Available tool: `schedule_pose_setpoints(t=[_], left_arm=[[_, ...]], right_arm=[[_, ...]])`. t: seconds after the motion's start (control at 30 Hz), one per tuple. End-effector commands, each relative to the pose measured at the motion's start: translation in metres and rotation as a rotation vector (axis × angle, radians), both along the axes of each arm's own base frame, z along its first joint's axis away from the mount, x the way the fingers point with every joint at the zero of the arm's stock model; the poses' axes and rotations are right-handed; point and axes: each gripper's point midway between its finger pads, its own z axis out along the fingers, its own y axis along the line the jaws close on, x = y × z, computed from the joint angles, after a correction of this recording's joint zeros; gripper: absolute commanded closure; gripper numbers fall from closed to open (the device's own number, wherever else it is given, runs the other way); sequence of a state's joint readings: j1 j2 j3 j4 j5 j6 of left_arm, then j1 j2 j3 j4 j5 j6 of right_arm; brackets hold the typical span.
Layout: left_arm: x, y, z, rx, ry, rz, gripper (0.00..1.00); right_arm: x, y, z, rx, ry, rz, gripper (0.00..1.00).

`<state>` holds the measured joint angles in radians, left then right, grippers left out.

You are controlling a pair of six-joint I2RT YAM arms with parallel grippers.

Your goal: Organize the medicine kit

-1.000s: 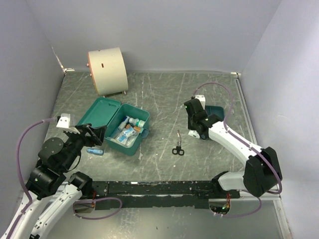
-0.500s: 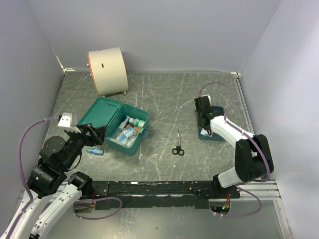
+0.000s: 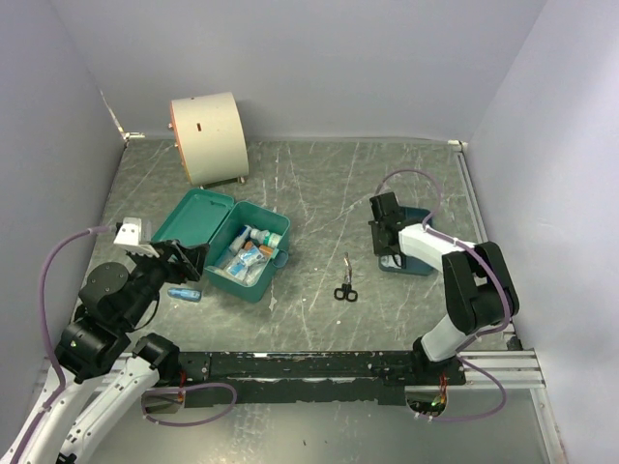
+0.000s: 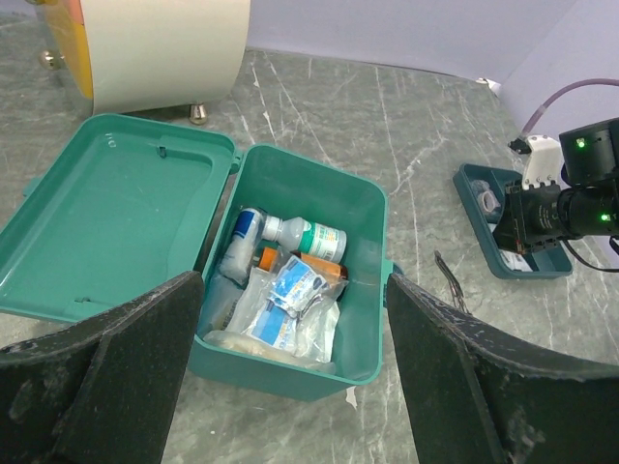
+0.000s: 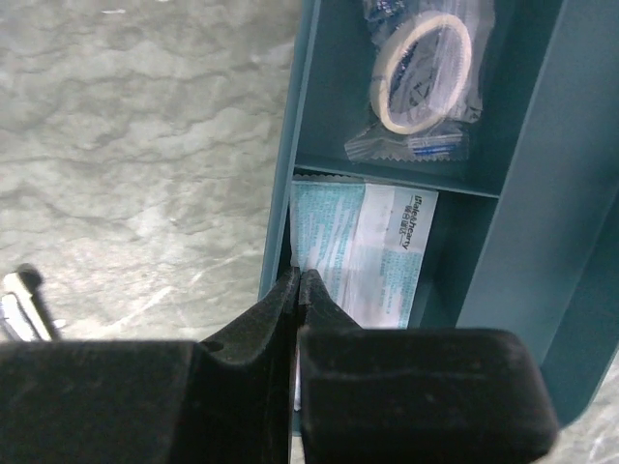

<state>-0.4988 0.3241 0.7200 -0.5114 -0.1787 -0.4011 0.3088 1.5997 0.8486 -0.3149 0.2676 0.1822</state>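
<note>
The medicine kit (image 3: 250, 253) is a teal box lying open, its lid (image 3: 193, 222) flat to the left. Inside the kit (image 4: 360, 222) are bottles, an orange item and plastic-wrapped packets (image 4: 290, 304). My left gripper (image 3: 186, 261) hangs open just left of the box, and in its wrist view its fingers (image 4: 116, 372) stand wide apart with nothing between them. My right gripper (image 3: 387, 235) is at the shallow blue tray (image 3: 418, 266). Its jaws are shut, with the tips (image 5: 298, 280) at the tray's left wall, on the corner of a printed paper packet (image 5: 372, 246).
A bagged tape roll (image 5: 424, 60) lies in the tray's other compartment. Scissors (image 3: 345, 283) lie on the table between the kit and the tray. A small blue item (image 3: 184, 293) lies near the left gripper. A cream drum (image 3: 208, 135) stands at the back left. Walls close in three sides.
The right arm has folded in, its elbow swinging from the right edge toward the tray, while its shut gripper stays at the tray. The left arm has barely moved.
</note>
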Motion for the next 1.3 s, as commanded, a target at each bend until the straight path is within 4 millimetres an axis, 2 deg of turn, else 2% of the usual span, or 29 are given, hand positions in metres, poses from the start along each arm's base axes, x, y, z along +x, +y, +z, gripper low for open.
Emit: schedule_pose_setpoints(t=[0.0,0.23,0.3,0.47,0.67,0.77,0.97,1.13,1.27], left_arm=[[0.001,0.000,0.004,-0.001,-0.005,0.002,0.13],[0.001,0.001,0.004,-0.001,-0.006,0.005,0.12],[0.001,0.001,0.004,0.001,-0.006,0.007,0.12],[0.000,0.002,0.005,-0.001,-0.009,0.008,0.12],[0.000,0.002,0.005,-0.001,-0.012,0.006,0.12],[0.000,0.002,0.005,-0.001,-0.012,0.006,0.12],[-0.001,0.003,0.006,-0.002,-0.015,0.009,0.12],[-0.001,0.003,0.007,-0.003,-0.018,0.009,0.12],[-0.001,0.003,0.007,-0.003,-0.018,0.011,0.12]], right_arm=[[0.006,0.026,0.002,0.072,-0.032,0.019,1.00],[0.017,0.052,0.009,0.134,-0.083,-0.007,1.00],[0.018,0.051,0.010,0.139,-0.085,-0.041,1.00],[0.016,0.041,0.024,0.136,-0.119,-0.150,0.81],[0.011,0.038,0.033,0.141,-0.134,-0.163,0.78],[0.010,0.035,0.032,0.136,-0.137,-0.178,0.79],[0.011,0.026,0.024,0.123,-0.146,-0.264,0.91],[0.014,0.023,0.009,0.166,-0.119,-0.301,0.91],[0.011,0.027,-0.008,0.211,-0.073,-0.294,0.87]])
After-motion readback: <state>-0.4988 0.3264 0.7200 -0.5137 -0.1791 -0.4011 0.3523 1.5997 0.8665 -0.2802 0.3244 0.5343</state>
